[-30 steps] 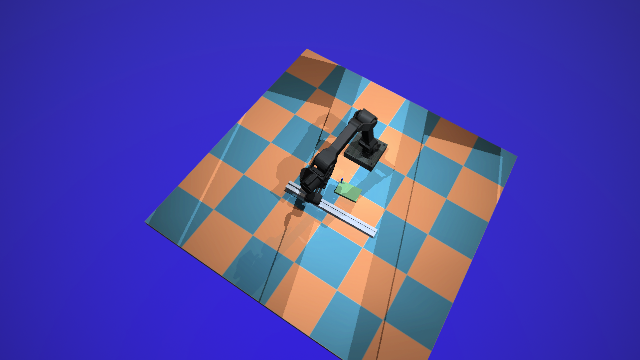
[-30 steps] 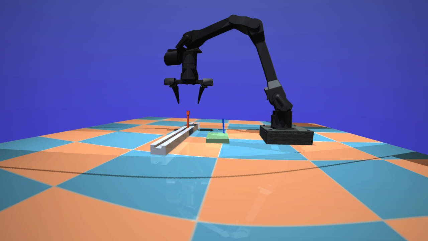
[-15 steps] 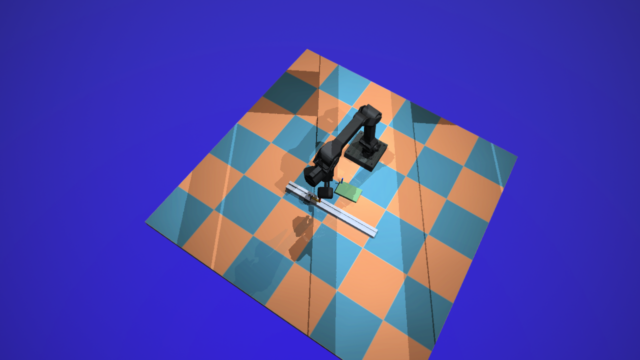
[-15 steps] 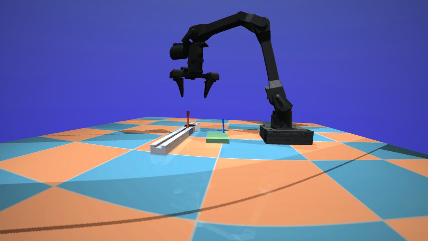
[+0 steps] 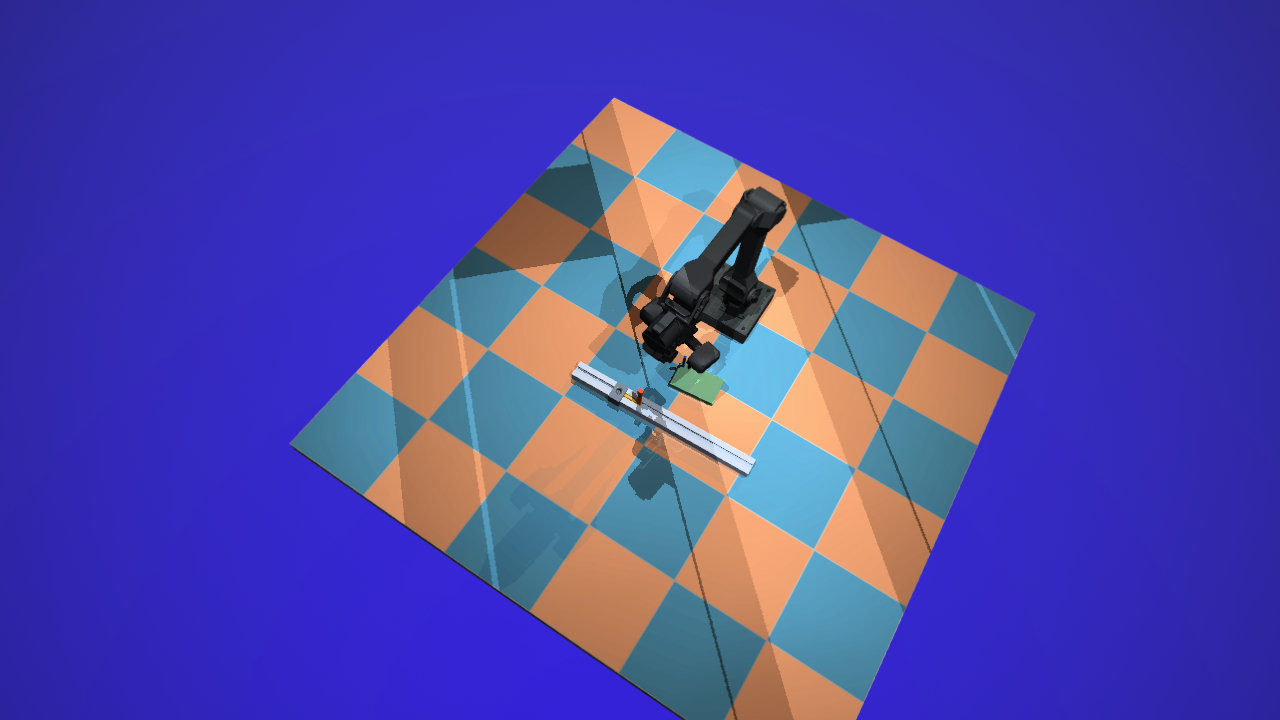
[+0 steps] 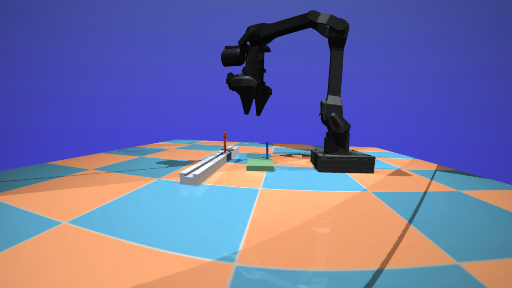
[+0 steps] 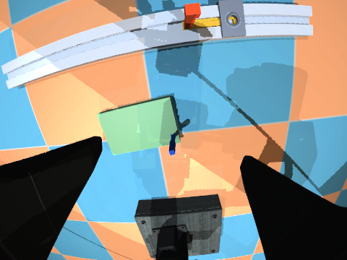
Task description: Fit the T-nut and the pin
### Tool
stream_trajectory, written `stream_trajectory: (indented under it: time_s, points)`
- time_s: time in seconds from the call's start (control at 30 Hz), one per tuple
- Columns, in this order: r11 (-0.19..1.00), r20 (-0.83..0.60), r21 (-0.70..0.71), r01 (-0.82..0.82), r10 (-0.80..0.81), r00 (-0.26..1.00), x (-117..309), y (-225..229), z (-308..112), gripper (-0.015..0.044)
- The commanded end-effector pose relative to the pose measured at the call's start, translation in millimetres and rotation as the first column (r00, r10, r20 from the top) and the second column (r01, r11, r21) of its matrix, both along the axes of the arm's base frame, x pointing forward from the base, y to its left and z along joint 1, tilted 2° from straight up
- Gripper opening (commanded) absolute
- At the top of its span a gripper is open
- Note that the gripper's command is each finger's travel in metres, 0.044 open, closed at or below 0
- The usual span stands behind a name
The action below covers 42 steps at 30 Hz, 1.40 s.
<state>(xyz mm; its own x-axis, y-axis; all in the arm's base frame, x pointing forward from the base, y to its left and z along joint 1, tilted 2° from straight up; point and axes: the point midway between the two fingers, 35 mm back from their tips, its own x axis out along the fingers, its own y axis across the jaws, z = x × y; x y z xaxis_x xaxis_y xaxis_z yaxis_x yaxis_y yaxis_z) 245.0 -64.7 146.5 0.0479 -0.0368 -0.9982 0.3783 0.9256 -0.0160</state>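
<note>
My gripper (image 6: 252,114) (image 7: 173,153) is open and empty, high above the floor near the green tray (image 5: 699,386) (image 6: 259,165) (image 7: 137,126). The blue pin (image 6: 267,150) (image 7: 172,145) stands upright at the tray's corner, between the fingers in the wrist view but well below them. The brass T-nut (image 7: 207,23) lies in the slot of the aluminum rail (image 5: 707,440) (image 6: 205,173) (image 7: 119,42). Its orange handle (image 5: 640,394) (image 6: 225,144) (image 7: 192,11) sticks up beside the dark bracket (image 7: 231,32). Brass shows through the bracket hole; exact hole alignment cannot be told.
The arm's base (image 5: 738,317) (image 6: 343,164) (image 7: 207,232) stands beyond the tray, on the side away from the rail. The upright orange handle rises above the rail and bracket. Shadows fall across the rail and the checkered floor.
</note>
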Motion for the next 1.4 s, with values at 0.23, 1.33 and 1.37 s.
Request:
stream_trajectory:
  time_s: [0.23,1.33,1.37]
  points:
    - [0.895,-0.029,-0.004,-0.445,0.445,0.895,-43,17,-14,0.044]
    - [0.895,-0.029,-0.005,-0.445,0.445,0.895,-41,11,-91,0.044]
    - [0.895,-0.029,-0.005,-0.445,0.445,0.895,-41,11,-92,0.044]
